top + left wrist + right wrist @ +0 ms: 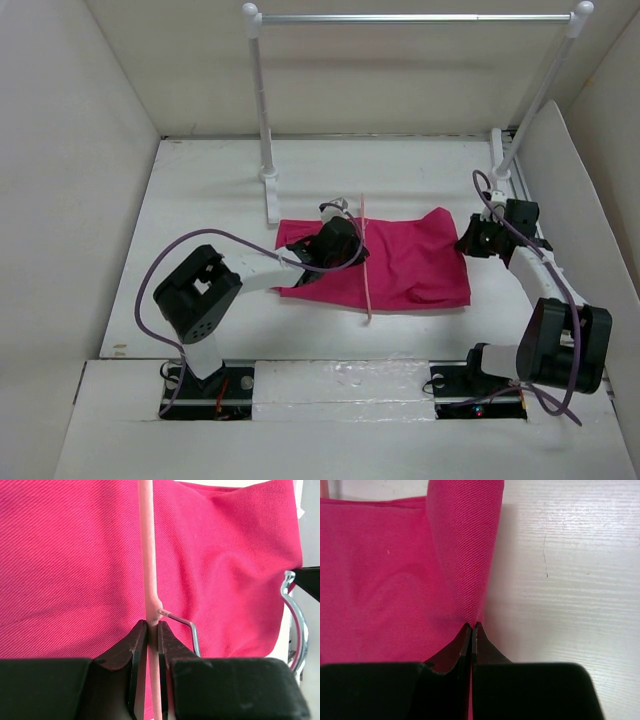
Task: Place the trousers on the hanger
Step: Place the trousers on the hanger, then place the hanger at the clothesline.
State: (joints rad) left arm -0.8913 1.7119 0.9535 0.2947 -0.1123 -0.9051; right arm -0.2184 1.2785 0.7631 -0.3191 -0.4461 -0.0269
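The magenta-pink trousers (pixel 410 262) lie folded on the white table. The thin light-pink hanger (pixel 367 262) stands on edge across them, its bar running near to far. My left gripper (pixel 345 238) is shut on the hanger's bar (pixel 149 555) just below its small metal hook (pixel 186 626), over the cloth (pixel 65 560). My right gripper (pixel 468 243) is shut on the right edge of the trousers (pixel 395 580), with a ridge of cloth pulled up in front of the jaws.
A white-and-silver clothes rail (pixel 410 18) stands at the back, its posts at far left (pixel 262 110) and far right (pixel 535 100). White walls close in both sides. The curved end of the hanger's metal hook (pixel 295 625) shows at the right of the left wrist view.
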